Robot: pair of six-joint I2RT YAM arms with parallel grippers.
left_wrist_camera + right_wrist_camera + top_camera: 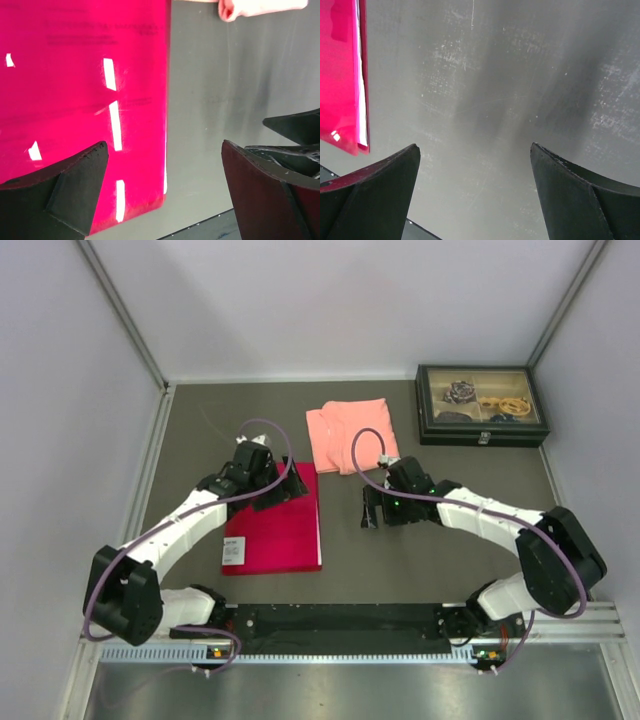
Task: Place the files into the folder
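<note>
Two pale walls (60, 390) flank a grey table (420, 550). The folder (280, 530) lies closed there, files (362, 100) seemingly inside. Left gripper (165, 170) spread over its edge; right gripper (475, 170) spread, empty.

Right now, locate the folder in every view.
Top external: folder lies left of centre.
Left wrist: folder fills the left half.
Right wrist: folder is a strip at the upper left edge.
Shared landmark: white edge of the files along its right side.
</note>
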